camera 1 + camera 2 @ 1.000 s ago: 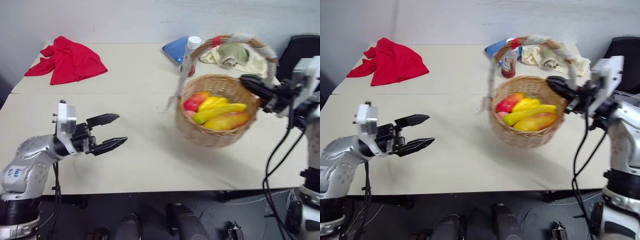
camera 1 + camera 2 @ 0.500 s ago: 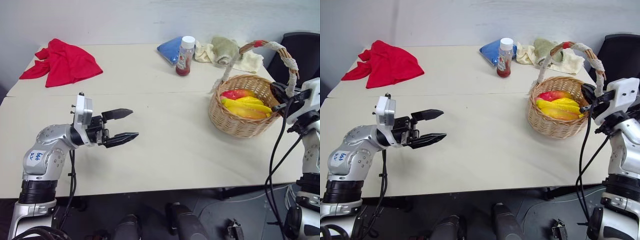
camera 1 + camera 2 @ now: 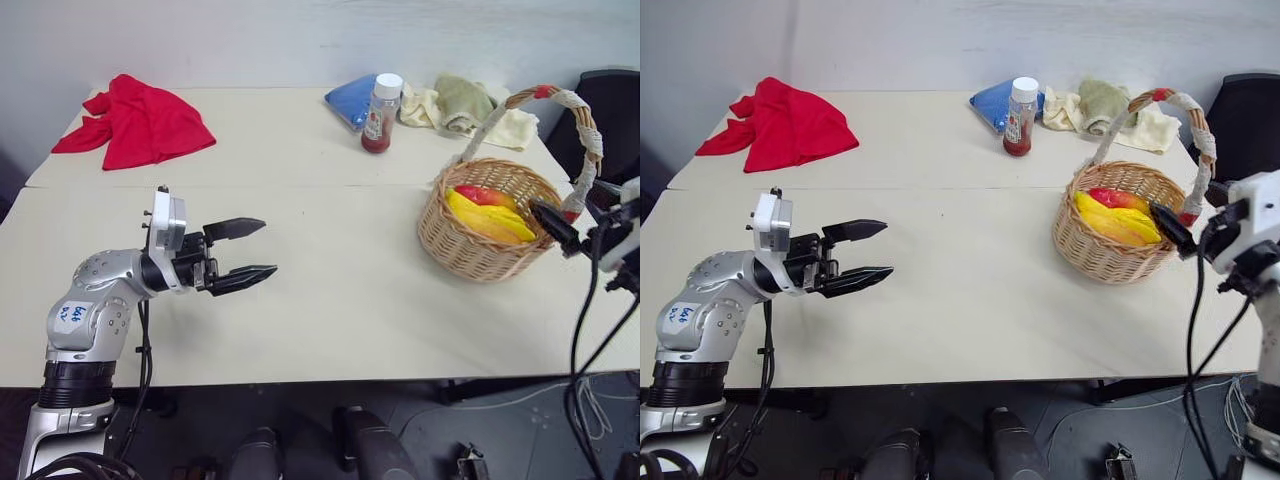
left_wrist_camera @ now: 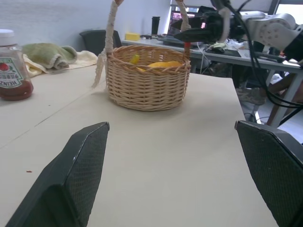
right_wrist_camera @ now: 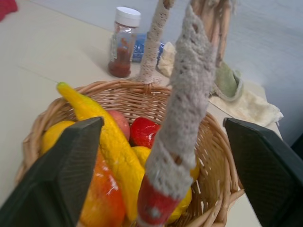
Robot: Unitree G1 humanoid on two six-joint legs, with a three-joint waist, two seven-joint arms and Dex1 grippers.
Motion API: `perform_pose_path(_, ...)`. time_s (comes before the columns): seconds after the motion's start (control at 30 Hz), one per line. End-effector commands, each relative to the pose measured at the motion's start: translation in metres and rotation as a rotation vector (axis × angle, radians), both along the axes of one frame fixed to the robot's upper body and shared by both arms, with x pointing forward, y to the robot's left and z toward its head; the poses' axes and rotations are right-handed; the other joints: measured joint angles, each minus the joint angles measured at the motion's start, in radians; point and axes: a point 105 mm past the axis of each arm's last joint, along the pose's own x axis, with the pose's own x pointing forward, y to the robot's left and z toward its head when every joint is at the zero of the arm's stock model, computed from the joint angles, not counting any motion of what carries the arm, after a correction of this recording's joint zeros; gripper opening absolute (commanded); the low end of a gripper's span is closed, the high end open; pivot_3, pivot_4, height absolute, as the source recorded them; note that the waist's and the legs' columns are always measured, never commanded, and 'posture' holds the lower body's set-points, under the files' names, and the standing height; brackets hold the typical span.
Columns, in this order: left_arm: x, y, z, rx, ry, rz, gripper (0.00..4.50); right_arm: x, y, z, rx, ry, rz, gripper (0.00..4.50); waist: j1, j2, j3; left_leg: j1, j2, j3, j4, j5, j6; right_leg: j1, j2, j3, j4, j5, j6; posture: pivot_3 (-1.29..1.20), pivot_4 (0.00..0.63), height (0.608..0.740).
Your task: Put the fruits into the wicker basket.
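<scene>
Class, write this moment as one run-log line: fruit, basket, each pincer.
fruit: banana and mango in basket | basket: on table | left pincer: open, holding nothing | right pincer: open around basket handle

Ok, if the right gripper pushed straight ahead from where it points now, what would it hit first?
Most likely the cloth-wrapped handle of the wicker basket: it stands right between the right gripper's open fingers. Past it lie the banana and mango.

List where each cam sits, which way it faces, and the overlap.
Head stereo pair: looks forward and down over the table; both arms show.
Left wrist: looks along the open left gripper toward the wicker basket.
Right wrist: between the open right gripper fingers, at the basket handle, banana, mango.
All share the basket.
</scene>
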Motion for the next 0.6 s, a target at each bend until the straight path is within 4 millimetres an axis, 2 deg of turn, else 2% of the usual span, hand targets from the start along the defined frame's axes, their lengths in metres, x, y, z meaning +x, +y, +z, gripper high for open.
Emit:
perform_pose_path(0.03, -0.002, 0.018, -0.001, 0.046, -0.019, 0.056, 4.47, -0.032, 0.004, 0.015, -0.104, -0.028, 0.105, 4.49, 0.001, 0.000, 0.000, 0.000, 0.000, 0.000, 0.000, 0.000, 0.000, 0.000, 0.000, 0.000, 0.000, 0.000, 0.000, 0.00, 0.150, 0.740)
perform_pose_path(0.17, -0.010, 0.039, -0.017, 0.145, 0.019, 0.101, 4.47, -0.056, 0.000, -0.011, -0.332, 0.086, 0.169, 4.49, 0.003, 0.000, 0.000, 0.001, 0.000, 0.001, -0.001, 0.000, 0.000, 0.000, 0.000, 0.000, -0.001, -0.001, 0.000, 0.00, 0.150, 0.740)
perform_pose_path(0.27, -0.022, 0.057, -0.039, 0.268, 0.043, 0.146, 4.47, -0.067, 0.010, -0.031, -0.422, 0.100, 0.234, 4.49, 0.001, 0.000, 0.000, 0.002, 0.002, 0.001, -0.001, 0.000, 0.000, 0.002, 0.002, 0.000, -0.006, -0.002, -0.001, 0.00, 0.150, 0.740)
perform_pose_path(0.37, -0.032, 0.070, -0.054, 0.315, 0.057, 0.200, 4.47, -0.071, 0.022, -0.056, -0.454, 0.143, 0.331, 4.49, 0.001, 0.000, 0.000, 0.003, 0.002, 0.001, 0.000, 0.000, 0.000, 0.004, 0.001, 0.000, -0.007, -0.002, -0.001, 0.00, 0.150, 0.740)
perform_pose_path(0.6, -0.045, 0.073, -0.063, 0.321, 0.057, 0.259, 4.47, -0.063, 0.029, -0.065, -0.411, 0.132, 0.356, 4.49, 0.012, -0.001, 0.000, 0.003, 0.001, 0.001, -0.001, 0.001, 0.002, 0.006, -0.002, -0.001, -0.010, -0.001, -0.001, 0.00, 0.150, 0.740)
